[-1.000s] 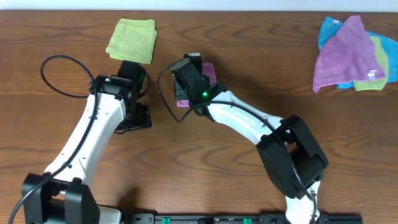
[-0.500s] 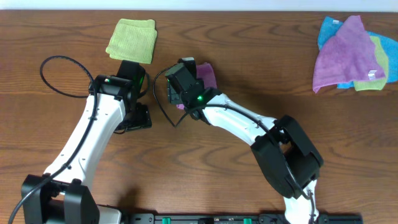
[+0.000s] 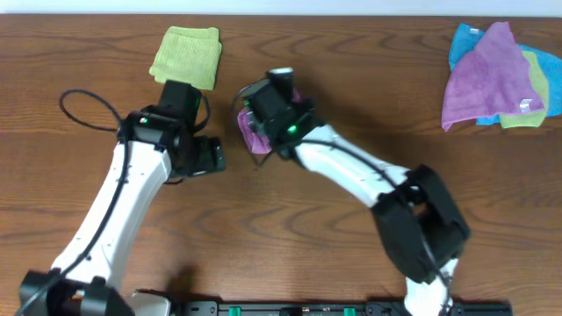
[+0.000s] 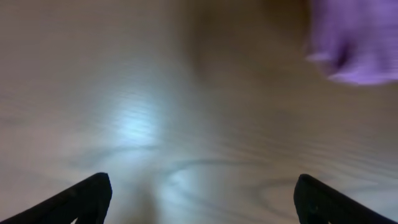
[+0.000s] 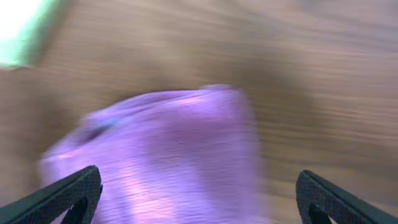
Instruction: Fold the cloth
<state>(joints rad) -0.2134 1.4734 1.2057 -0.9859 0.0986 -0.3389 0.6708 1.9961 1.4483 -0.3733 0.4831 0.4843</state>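
No readable text, labels or signs anywhere.

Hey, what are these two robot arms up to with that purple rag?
They are folding the pinkish-purple cloth, which lies in a small bundle near the middle of the table. The right gripper is right above it with its fingers spread open, holding nothing. The left gripper is open too, over bare wood beside the cloth. A folded lime-green cloth and a pile of other cloths lie farther off.
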